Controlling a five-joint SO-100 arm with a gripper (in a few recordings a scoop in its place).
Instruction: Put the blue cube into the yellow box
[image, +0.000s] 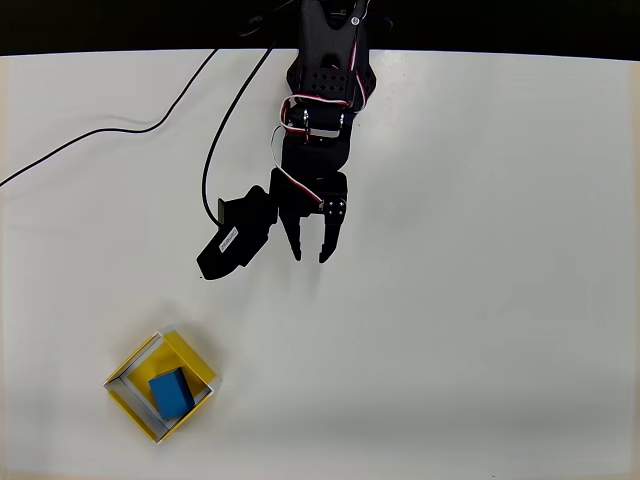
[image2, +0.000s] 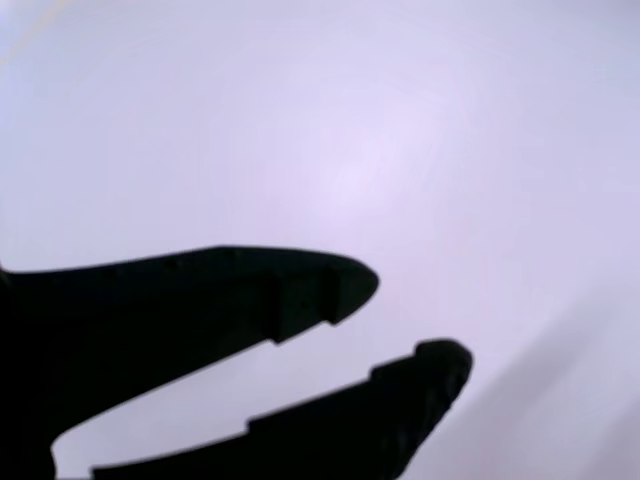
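In the overhead view the blue cube (image: 171, 392) lies inside the yellow box (image: 131, 398), resting on the box's yellow floor and turned at a slight angle to its walls. The box sits as a diamond on the white tabletop (image: 480, 300), near the tabletop's lower left corner as the picture shows it, with its pale rims showing along the upper and left walls.

The black arm reaches down from the tabletop's top edge, about at its middle, with red and white wires looped along its upper part. The gripper (image: 310, 258) hangs over bare tabletop, well apart from the box and up and to the right of it. Its two fingers are spread a little, with a narrow gap between the tips, and nothing is between them. A black camera housing (image: 232, 240) juts out to the left of the gripper.

In the wrist view the gripper (image2: 420, 315) shows as two dark fingers with a gap between them, over blurred pale tabletop.

A black cable (image: 150, 125) curves across the upper left part of the tabletop.
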